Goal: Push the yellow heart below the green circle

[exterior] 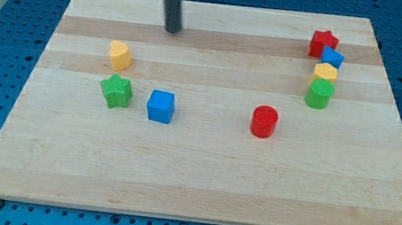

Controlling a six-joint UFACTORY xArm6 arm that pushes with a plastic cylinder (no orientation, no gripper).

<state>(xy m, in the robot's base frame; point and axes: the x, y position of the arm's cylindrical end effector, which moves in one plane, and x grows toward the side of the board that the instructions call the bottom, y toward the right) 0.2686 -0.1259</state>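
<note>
My tip (173,30) rests on the wooden board (200,181) near the view's top, left of centre. A yellow block (120,55), which looks heart-shaped, lies below and to the left of the tip, apart from it. The green circle (318,94) is far off at the view's right, at the bottom of a tight column of blocks. A second yellow block (326,72), its shape unclear, touches the top of the green circle.
A blue block (332,57) and a red star (322,43) continue the right column upward. A green star (116,90) sits just below the left yellow block, with a blue cube (161,106) to its right. A red cylinder (263,122) stands right of centre.
</note>
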